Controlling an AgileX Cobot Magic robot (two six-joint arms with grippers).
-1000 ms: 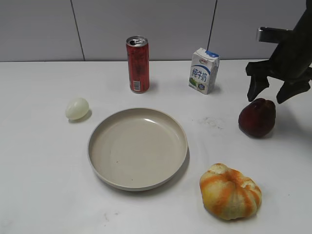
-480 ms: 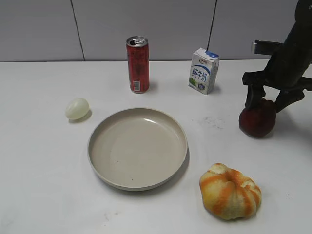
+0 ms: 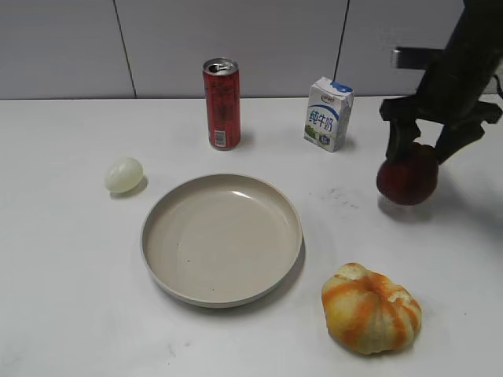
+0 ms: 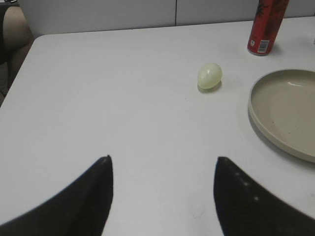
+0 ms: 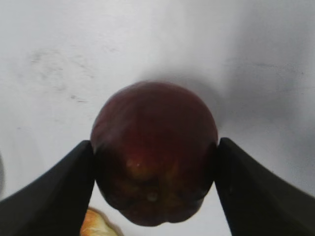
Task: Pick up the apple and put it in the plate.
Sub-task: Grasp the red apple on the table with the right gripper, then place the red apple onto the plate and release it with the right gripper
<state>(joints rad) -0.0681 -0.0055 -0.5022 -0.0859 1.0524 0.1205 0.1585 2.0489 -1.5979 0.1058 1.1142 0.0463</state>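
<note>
- Egg-shaped pale object (image 3: pixel 124 174) lies toward the left edge of the white worktop (image 3: pixel 71 298); the left wrist view shows it too, beyond the left end effector (image 4: pixel 162 196), whose two dark fingers stand wide apart over bare worktop with nothing between them.
- Red drink can (image 3: pixel 222 104) stands upright near the far edge, left of centre.
- Beige plate (image 3: pixel 222 239) sits in the middle of the worktop, holding nothing, just nearer than the can.
- Milk carton (image 3: pixel 328 114) stands upright near the far edge, right of the can.
- Orange-yellow ribbed fruit (image 3: pixel 371 309) rests near the front edge, right of the plate.
- Dark red apple (image 3: pixel 407 174) is toward the right edge, well apart from the plate, clamped in the right end effector (image 3: pixel 423 144).
- In the right wrist view the fingers (image 5: pixel 54 196) press on both flanks of the apple (its shadow falls on the worktop below it, and the exterior view shows a pale gap under the fruit).
</note>
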